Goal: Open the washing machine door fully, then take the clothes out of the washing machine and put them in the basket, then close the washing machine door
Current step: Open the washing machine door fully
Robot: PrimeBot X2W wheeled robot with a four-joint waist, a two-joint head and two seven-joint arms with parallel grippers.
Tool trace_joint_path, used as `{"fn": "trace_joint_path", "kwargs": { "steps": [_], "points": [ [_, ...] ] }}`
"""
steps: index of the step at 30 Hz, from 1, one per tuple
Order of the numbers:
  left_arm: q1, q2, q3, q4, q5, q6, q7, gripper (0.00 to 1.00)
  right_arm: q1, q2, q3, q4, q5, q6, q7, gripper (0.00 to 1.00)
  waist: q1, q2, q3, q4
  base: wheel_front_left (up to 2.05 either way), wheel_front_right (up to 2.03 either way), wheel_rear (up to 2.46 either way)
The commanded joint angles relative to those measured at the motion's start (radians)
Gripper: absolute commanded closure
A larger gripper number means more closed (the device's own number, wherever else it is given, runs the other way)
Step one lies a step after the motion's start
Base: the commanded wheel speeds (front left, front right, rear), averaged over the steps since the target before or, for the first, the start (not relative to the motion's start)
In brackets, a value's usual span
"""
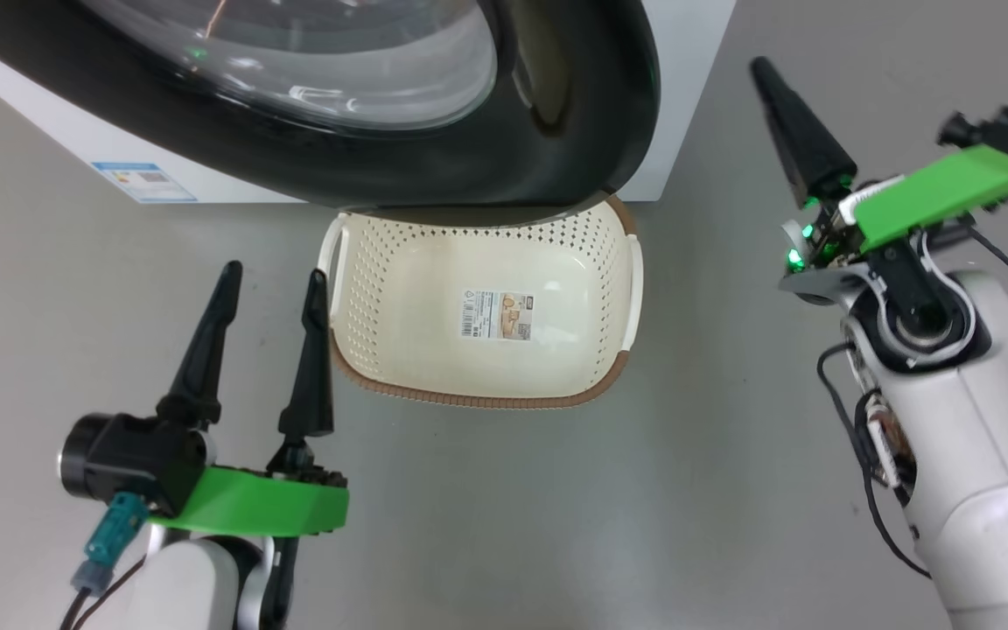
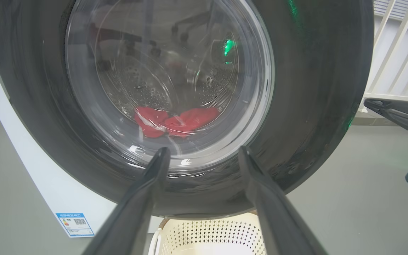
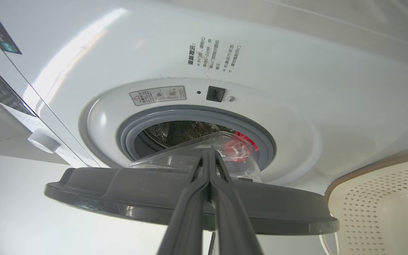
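Head view: steeply down on basket [image 1: 469, 398]. Left wrist: close, facing washing machine door [image 2: 313, 88]. Right wrist: same door edge-on.

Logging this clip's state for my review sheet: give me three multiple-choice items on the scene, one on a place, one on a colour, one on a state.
1. Where are the clothes?
A. on a shelf
B. inside the washing machine
C. on a chair

2. What colour is the rim of the basket?
A. blue
B. brown
C. red

3. How does the washing machine door stand?
A. latched shut
B. swung off the opening
C. taken off its hinges

Answers:
1 B: the left wrist view shows red fabric lying in the perforated drum behind the glass.
2 B: a brown woven-look band runs round the cream walls.
3 B: the right wrist view shows it standing away from the grey ring.
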Motion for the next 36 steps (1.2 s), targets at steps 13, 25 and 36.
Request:
{"fn": "trace_joint_path", "kwargs": {
  "steps": [13,25,36],
  "points": [
    [0.011,0.018,-0.006,-0.006,-0.004,0.007,-0.008,0.0,-0.266,0.011,-0.016,0.22,0.237,0.004,0.406,1.0,0.0,-0.0001,0.003,0.036,0.0,0.0,0.0],
    [0.006,0.018,-0.013,-0.001,0.005,0.012,-0.008,0.0,-0.366,0.003,0.035,0.327,0.205,0.004,0.592,1.0,0.0,-0.0001,0.003,0.062,0.0,0.0,0.0],
    [0.018,0.018,-0.005,0.008,0.004,0.018,-0.008,0.0,-0.298,0.021,0.056,0.268,0.188,0.004,0.692,1.0,0.0,-0.0001,-0.035,0.067,0.0,0.0,0.0]
  ]
}}
